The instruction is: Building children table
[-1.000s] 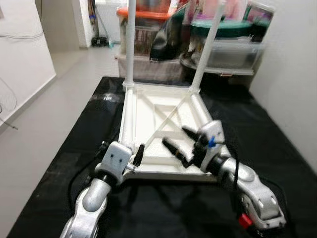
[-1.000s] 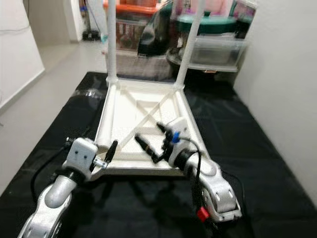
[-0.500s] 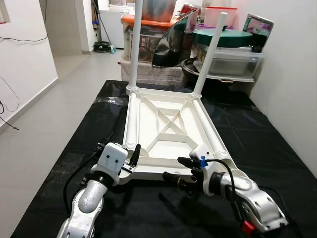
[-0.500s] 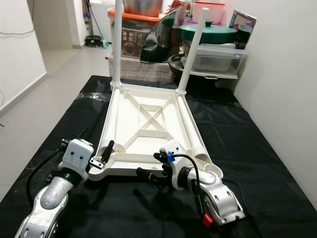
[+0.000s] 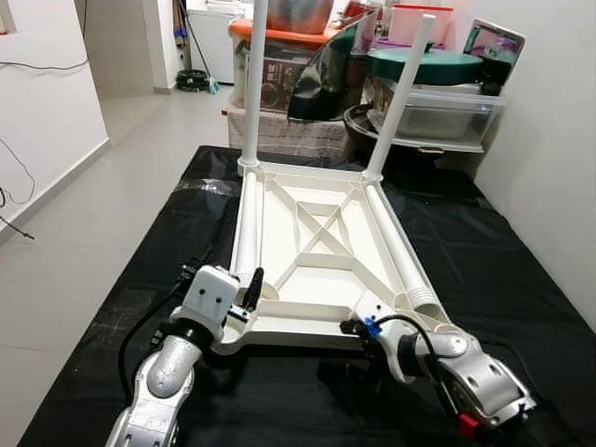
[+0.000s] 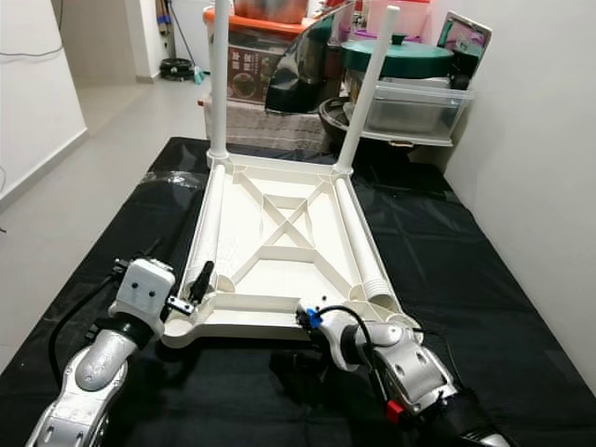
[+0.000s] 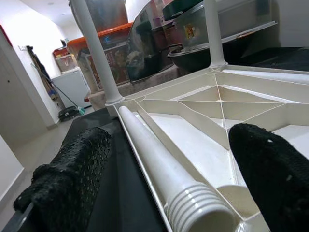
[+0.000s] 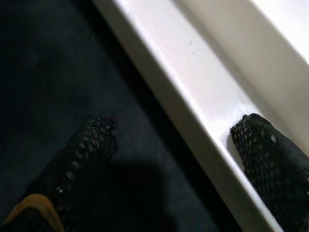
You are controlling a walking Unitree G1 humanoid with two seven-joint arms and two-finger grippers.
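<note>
White table lies upside down on black cloth, two legs screwed in at its far corners, two loose legs lying along its long sides. Right claw has dropped from above the table's near edge down to it; it now straddles the rim, spread, grasping nothing. Left claw stays at the near left corner, spread around the loose leg's threaded end, not clenched. Likely means repositioning the frame or picking up a leg next.

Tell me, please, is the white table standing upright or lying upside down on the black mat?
Upside down. The table top lies flat on the black mat with its ribbed underside facing up, and two fitted legs point upward at its far end.
</note>
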